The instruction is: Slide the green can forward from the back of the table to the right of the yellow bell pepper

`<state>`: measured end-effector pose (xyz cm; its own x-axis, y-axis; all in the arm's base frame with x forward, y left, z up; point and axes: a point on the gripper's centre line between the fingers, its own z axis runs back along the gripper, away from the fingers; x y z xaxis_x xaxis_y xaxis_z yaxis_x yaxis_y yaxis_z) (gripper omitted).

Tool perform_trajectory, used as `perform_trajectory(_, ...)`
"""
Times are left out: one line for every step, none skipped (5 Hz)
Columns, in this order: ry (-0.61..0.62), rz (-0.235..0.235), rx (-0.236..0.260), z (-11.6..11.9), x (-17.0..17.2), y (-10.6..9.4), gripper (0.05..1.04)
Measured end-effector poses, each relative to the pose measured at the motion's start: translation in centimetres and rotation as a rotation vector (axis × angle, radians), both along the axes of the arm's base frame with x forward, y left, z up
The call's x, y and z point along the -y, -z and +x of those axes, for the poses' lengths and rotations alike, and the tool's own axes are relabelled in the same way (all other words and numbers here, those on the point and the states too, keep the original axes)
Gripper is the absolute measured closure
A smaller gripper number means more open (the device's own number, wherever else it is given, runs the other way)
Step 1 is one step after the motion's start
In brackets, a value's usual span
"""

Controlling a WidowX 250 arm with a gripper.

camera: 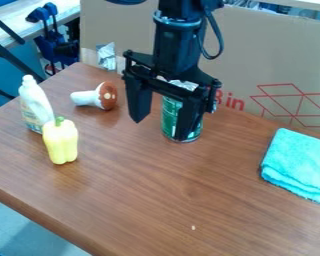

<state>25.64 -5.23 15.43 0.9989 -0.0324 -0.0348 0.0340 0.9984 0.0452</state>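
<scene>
A green can (169, 120) stands upright on the wooden table (156, 200), near the middle of the view; its flat base seems enough to keep it steady without support. The gripper (159, 130) hangs down over it from twelve o'clock, its two fingers spread apart with nothing held. One finger passes in front of the can and hides part of its side; whether they touch, I cannot tell. The wide gap probably leaves room for something the can's width, though the can does not sit centred in it.

Taking the can as the middle of the clock, a toy mushroom (89, 98) lies on its side at ten o'clock, likely because its rounded cap makes that a natural way to rest. Farther out, towards nine, a white bottle (34, 102) stands upright. Just beside it, between eight and nine, a yellow pepper (60, 142) is upright, stem on top, probably balanced on its lobed bottom. Around four o'clock, a turquoise cloth (299, 162) is folded into a flat pad, which should help it stay put. Behind, at twelve, cardboard (256, 65) stands like a backdrop.
</scene>
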Motion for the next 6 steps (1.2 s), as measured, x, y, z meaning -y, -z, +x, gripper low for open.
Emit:
perform_trajectory(0.003, 0.004, -0.023, -0.1, 0.0, 0.6, 0.083)
perform_trajectory(0.025, -0.073, 0.059, 3.5, -1.1, -0.2, 0.083)
perform_trajectory(0.023, -0.098, 0.107, 6.8, -2.0, -0.6, 0.083)
perform_trajectory(0.007, -0.126, 0.138, 9.0, -1.9, -0.6, 0.083)
perform_trajectory(-0.093, -0.11, 0.171, 10.7, -2.1, 0.3, 0.083)
perform_trajectory(-0.11, -0.112, 0.166, 12.1, -1.5, 1.0, 0.083)
